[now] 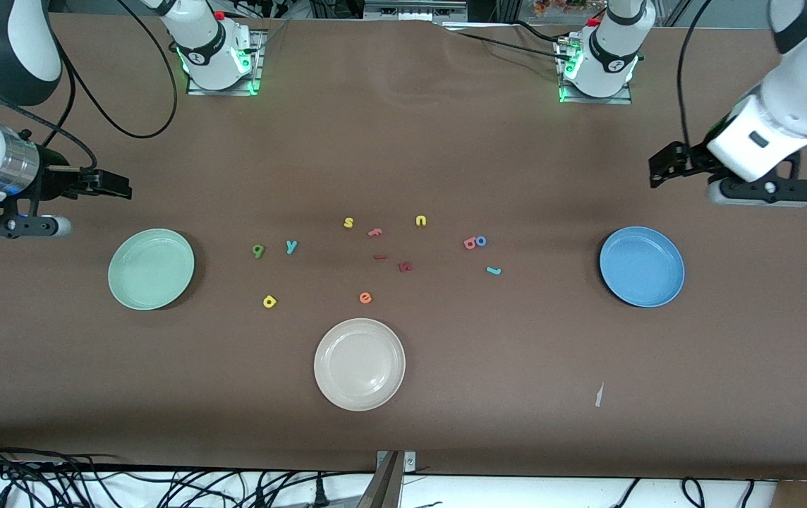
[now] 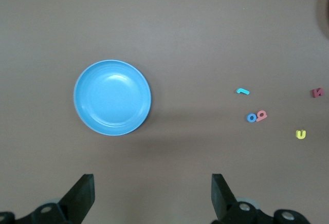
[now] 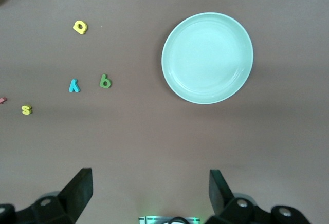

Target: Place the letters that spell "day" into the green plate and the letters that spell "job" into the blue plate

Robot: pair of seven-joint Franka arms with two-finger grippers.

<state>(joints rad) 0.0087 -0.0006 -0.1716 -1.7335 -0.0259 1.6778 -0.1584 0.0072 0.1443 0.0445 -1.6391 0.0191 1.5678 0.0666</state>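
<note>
The empty green plate (image 1: 151,269) (image 3: 207,58) lies toward the right arm's end of the table, the empty blue plate (image 1: 642,266) (image 2: 112,97) toward the left arm's end. Between them lie the dark green looped letter (image 1: 258,250), teal "y" (image 1: 291,246) and yellow looped letter (image 1: 269,302). Closer to the blue plate are the pink "b" (image 1: 470,243), touching the blue "o" (image 1: 481,241), and the teal "j" (image 1: 493,270). My right gripper (image 1: 118,187) (image 3: 150,180) hangs open over bare table beside the green plate. My left gripper (image 1: 661,169) (image 2: 152,183) hangs open beside the blue plate.
A cream-white plate (image 1: 359,364) sits nearest the front camera, mid-table. Other letters lie in the middle: yellow "s" (image 1: 348,223), yellow "u" (image 1: 421,221), orange "e" (image 1: 365,298), a pink piece (image 1: 374,231) and dark red pieces (image 1: 405,266). A paper scrap (image 1: 599,395) lies nearer the camera than the blue plate.
</note>
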